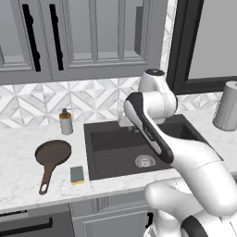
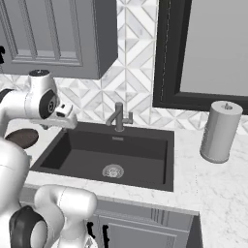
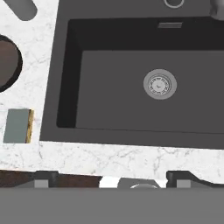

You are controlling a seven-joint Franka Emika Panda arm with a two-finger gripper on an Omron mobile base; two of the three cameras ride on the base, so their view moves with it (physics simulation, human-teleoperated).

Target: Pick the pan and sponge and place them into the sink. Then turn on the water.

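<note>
Flanking sink (image 1: 111,152): pan (image 1: 53,152), sponge (image 1: 77,175), soap bottle (image 1: 66,122) (left); pincer (image 3: 112,179) wide.

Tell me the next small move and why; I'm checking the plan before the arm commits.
Probably swing the open gripper left toward the pan. The pan and the sponge both lie on the counter left of the sink, whose basin holds nothing, and the hand view looks down over the basin rather than over either item. The pan, being larger, seems a sensible first pick.
</note>
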